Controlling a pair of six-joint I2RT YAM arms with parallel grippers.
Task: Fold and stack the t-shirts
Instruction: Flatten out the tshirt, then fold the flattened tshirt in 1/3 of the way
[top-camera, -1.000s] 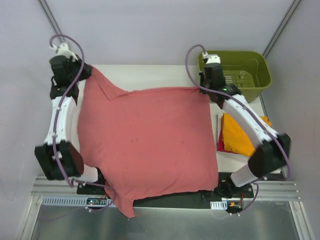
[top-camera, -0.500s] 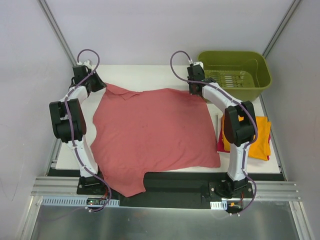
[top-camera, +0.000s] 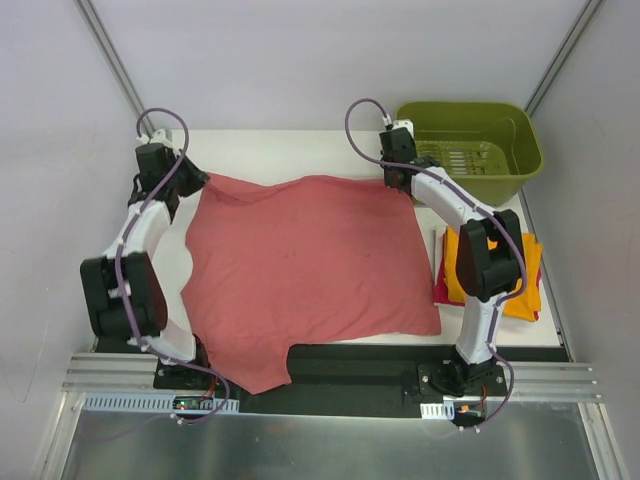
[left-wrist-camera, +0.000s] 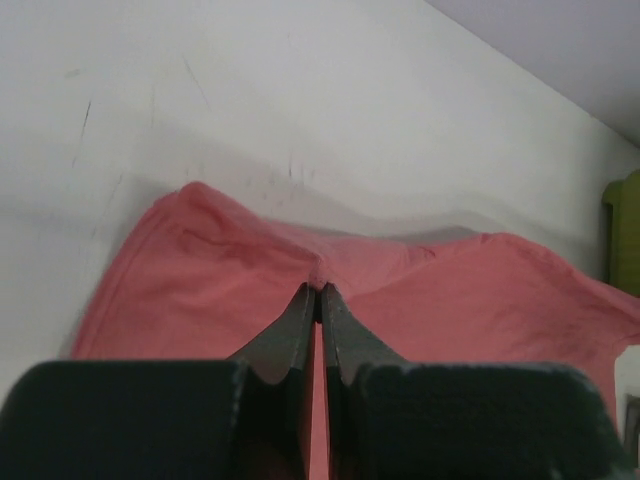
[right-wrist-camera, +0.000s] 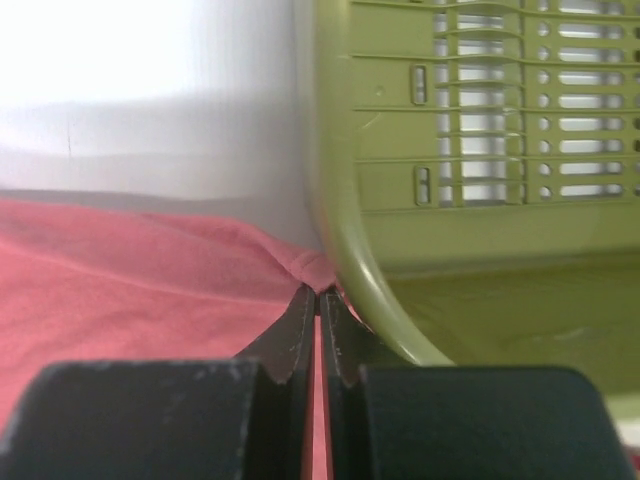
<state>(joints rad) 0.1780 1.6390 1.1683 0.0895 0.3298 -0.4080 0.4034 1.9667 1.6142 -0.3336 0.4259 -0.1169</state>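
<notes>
Lowered since a second ago, both pairs of jaws stay clamped on the far corners of the salmon t-shirt (top-camera: 310, 260), which lies spread across mid-frame: left gripper (left-wrist-camera: 318, 298) at upper left, right gripper (right-wrist-camera: 318, 298) just beside the green tub (top-camera: 480, 150). Spreading looks nearly done; next, release and regrasp a side for folding. Both arms reach far forward, the right passing above the folded orange t-shirt (top-camera: 528, 285).

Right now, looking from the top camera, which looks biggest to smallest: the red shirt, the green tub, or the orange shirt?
1. red shirt, spread out.
2. green tub.
3. orange shirt, folded, partly hidden by the right arm.
</notes>
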